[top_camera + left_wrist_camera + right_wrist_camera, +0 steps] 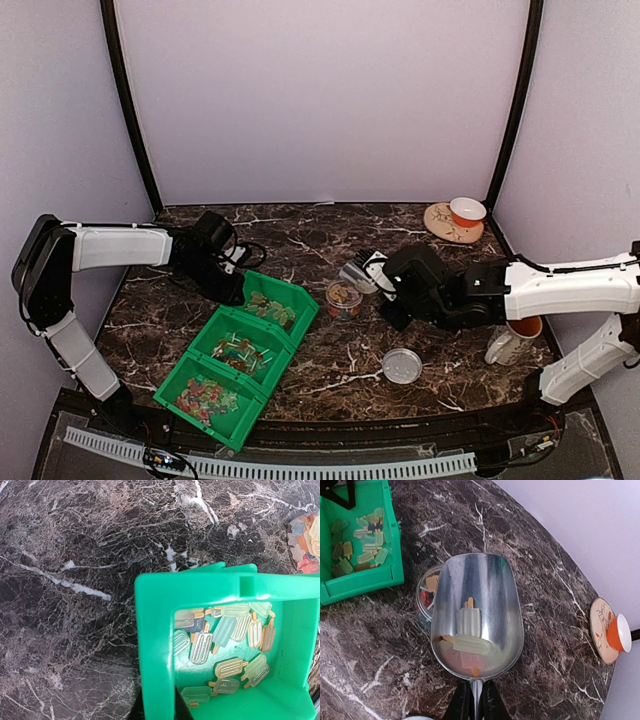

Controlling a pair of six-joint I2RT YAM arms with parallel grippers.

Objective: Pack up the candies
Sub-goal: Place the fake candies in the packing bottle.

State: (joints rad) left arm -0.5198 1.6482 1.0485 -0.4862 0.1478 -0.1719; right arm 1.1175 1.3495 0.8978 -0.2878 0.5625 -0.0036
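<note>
steel scoop point(477, 615) first: your right gripper point(476, 697) is pinched tight on its handle, and a few pale popsicle-shaped candies point(467, 637) lie at the back of the bowl, close to that handle. the scoop's left edge covers part of the clear jar point(423, 600), where red and orange sweets show inside; you can't tell whether scoop and rim touch. your left gripper point(159, 707) is clamped narrow on the wall of the far green bin point(155, 630), one finger on each side of it, with more pale candies scattered on the bin floor just past the fingers. the overhead view gives you what the wrists miss: three bins in a diagonal row, the jar just beside the far one, a round lid point(402, 365) lying flat on the marble apart from the jar, and a mug point(512, 340) by the right arm. only the right wrist view shows the load in the scoop.
</note>
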